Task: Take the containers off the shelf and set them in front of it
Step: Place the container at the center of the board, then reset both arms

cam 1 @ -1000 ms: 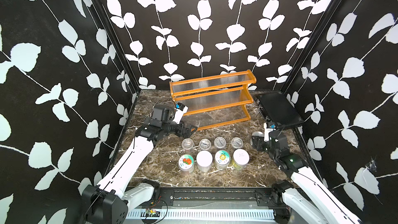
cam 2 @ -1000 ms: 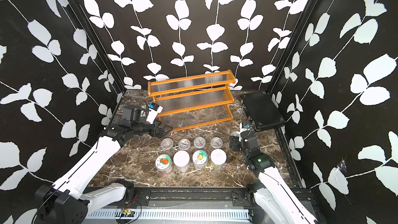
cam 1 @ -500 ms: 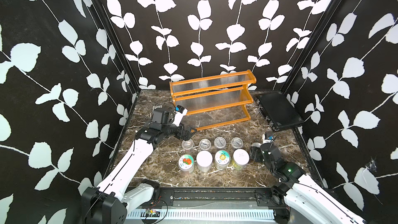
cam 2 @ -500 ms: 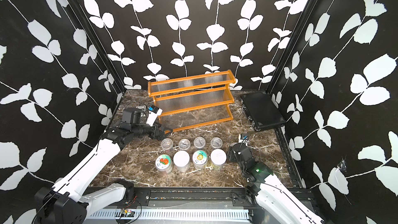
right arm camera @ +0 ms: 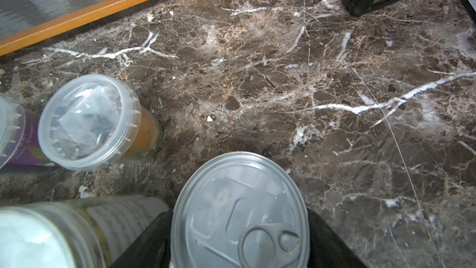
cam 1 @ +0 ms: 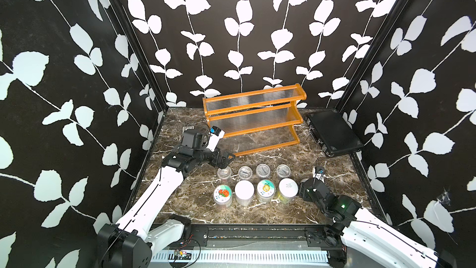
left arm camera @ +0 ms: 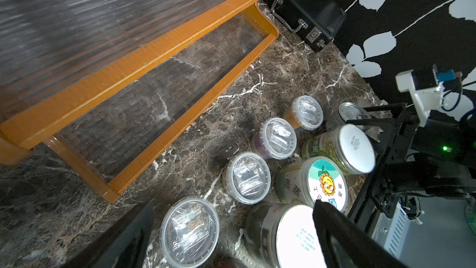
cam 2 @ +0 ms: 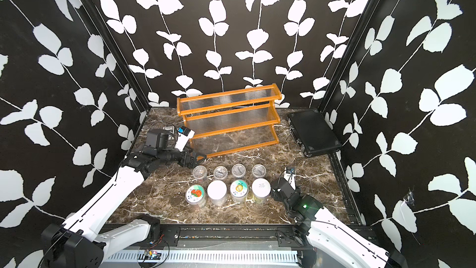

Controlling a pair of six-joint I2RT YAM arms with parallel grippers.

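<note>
The shelf (cam 1: 253,114) (cam 2: 229,117), orange-framed with clear ribbed tiers, stands bare at the back. In front of it the containers stand in two rows in both top views: small clear cups (cam 1: 245,172) behind, larger jars (cam 1: 244,192) in front. My left gripper (cam 1: 226,159) (left arm camera: 231,248) hangs open, holding nothing, over the leftmost cup (left arm camera: 189,230). My right gripper (cam 1: 302,192) (right arm camera: 239,243) is shut on the pull-tab tin can (right arm camera: 239,212) (left arm camera: 354,114), right beside the white-lidded jar (cam 1: 288,188) that ends the front row. Whether the can rests on the table I cannot tell.
A flat black case (cam 1: 333,132) (cam 2: 313,131) lies at the right wall beside the shelf. A small dark box (cam 1: 188,127) sits behind my left arm. Patterned walls close in on three sides. Bare marble (right arm camera: 334,86) lies right of the can.
My right arm has carried the tin can from near the black case forward to the end of the jar row. The left gripper has barely shifted and stays open.
</note>
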